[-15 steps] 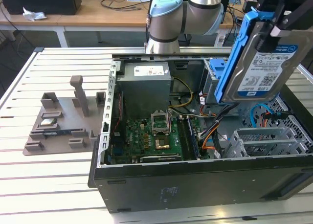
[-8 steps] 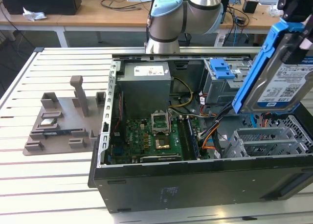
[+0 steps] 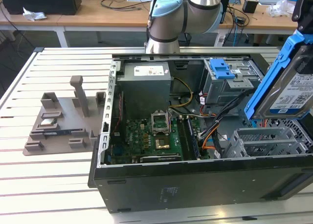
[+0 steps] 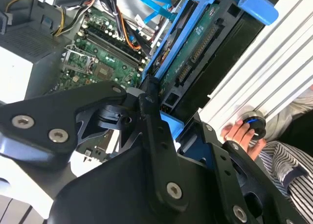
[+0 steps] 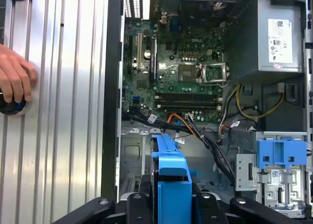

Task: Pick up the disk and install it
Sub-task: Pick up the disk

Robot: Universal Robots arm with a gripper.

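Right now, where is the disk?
The disk is at the exterior view's right edge, held tilted by the gripper over the open computer case, right of the blue-handled drive cage.

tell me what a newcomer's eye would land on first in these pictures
The flat silver-grey hard disk in its bright blue plastic carrier stands out first, held tilted in the air at the exterior view's right, over the open black computer case. In both wrist views the gripper has its black fingers closed on that blue carrier. Inside the case, the green motherboard catches the eye next.
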